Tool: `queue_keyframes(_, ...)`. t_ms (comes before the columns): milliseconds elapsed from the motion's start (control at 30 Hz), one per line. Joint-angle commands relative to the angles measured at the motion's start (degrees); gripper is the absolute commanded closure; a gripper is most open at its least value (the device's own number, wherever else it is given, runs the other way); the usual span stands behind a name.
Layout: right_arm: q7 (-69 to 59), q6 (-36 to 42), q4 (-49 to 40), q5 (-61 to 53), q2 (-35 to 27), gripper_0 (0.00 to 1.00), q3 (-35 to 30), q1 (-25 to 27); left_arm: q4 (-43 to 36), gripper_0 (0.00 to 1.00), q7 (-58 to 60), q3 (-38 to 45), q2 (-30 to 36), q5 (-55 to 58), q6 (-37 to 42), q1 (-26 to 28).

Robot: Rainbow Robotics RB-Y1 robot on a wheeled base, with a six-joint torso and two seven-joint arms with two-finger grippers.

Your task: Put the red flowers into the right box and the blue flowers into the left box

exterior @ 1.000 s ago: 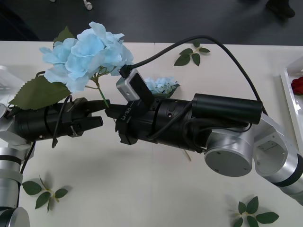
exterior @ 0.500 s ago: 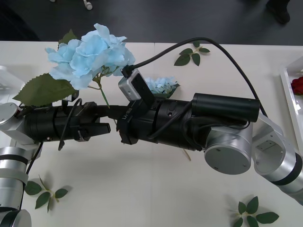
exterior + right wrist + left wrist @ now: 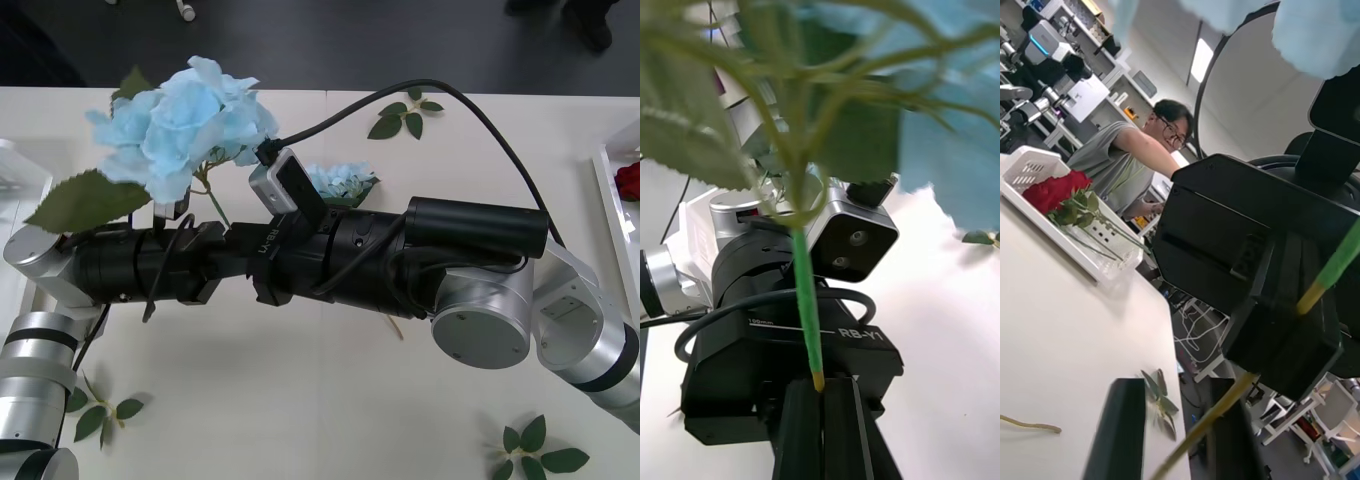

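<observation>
The pale blue fabric hydrangea cluster looks soft and matt; the shallow white plastic tray looks smooth, slightly glossy.

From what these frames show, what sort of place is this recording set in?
Probably a robotics lab: shelves of equipment behind the white table, ceiling strip light, and a tray of red roses as a test prop.

Pale blue flowers; red flowers; white right box.
</observation>
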Motion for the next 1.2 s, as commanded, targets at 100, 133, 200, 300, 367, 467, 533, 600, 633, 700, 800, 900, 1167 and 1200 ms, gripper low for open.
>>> queue_keyframes(100, 1.5, -0.3, -1.2, -0.2, 2.0, 1.0, -0.8, -0.9, -0.9, 1.0, -2.2, -0.8, -0.1, 1.1, -0.2, 0.4)
queue_keyframes(133, 1.5, -0.3, -1.2, -0.2, 2.0, 1.0, -0.8, -0.9, -0.9, 1.0, -2.2, -0.8, -0.1, 1.1, -0.3, 0.4)
queue_keyframes(200, 1.5, -0.3, -1.2, -0.2, 2.0, 1.0, -0.8, -0.9, -0.9, 1.0, -2.2, -0.9, -0.1, 1.2, -0.2, 0.4)
queue_keyframes(300, 1.5, -0.3, -1.2, -0.2, 2.0, 1.0, -0.8, -0.9, -0.9, 1.0, -2.2, -0.8, 0.0, 1.3, -0.2, 0.4)
queue_keyframes(367, 1.5, -0.3, -1.2, -0.2, 2.0, 1.0, -0.8, -0.9, -0.9, 1.0, -2.2, -0.8, 0.0, 1.4, -0.2, 0.4)
queue_keyframes(467, 1.5, -0.3, -1.2, -0.2, 2.0, 1.0, -0.8, -0.9, -0.9, 1.0, -2.2, -0.8, 0.0, 1.4, -0.3, 0.5)
queue_keyframes(533, 1.5, -0.3, -1.2, -0.2, 2.0, 0.51, -0.8, -0.9, -0.9, 1.0, -2.2, -0.8, 0.0, 1.5, -0.2, 0.5)
queue_keyframes(600, 1.5, -0.3, -1.2, -0.2, 2.0, 0.15, -0.8, -0.9, -0.9, 1.0, -2.2, -0.8, 0.0, 1.5, -0.2, 0.5)
queue_keyframes(633, 1.5, -0.3, -1.2, -0.2, 2.0, 0.05, -0.8, -0.9, -0.9, 1.0, -2.2, -0.8, 0.0, 1.6, -0.2, 0.5)
queue_keyframes(700, 1.5, -0.3, -1.2, -0.2, 2.0, 0.0, -0.8, -0.9, -0.9, 1.0, -2.2, -0.7, 0.0, 1.7, -0.2, 0.5)
queue_keyframes(800, 1.5, -0.3, -1.2, -0.2, 2.0, 0.0, -0.8, -0.9, -0.9, 1.0, -2.2, -0.6, 0.2, 1.8, -0.2, 0.5)
queue_keyframes(900, 1.5, -0.3, -1.2, -0.2, 2.0, 0.0, -0.8, -0.9, -0.9, 1.0, -2.2, -0.2, 0.7, 2.2, -0.1, 0.5)
queue_keyframes(1167, 1.5, -0.3, -1.2, -0.2, 2.0, 0.0, -0.8, -0.9, -0.9, 1.0, -2.2, 0.0, 5.1, 6.5, -0.1, 0.5)
queue_keyframes(1200, 1.5, -0.3, -1.2, -0.2, 2.0, 0.0, -0.8, -0.9, -0.9, 1.0, -2.2, 0.0, 6.7, 7.3, -0.4, 0.6)
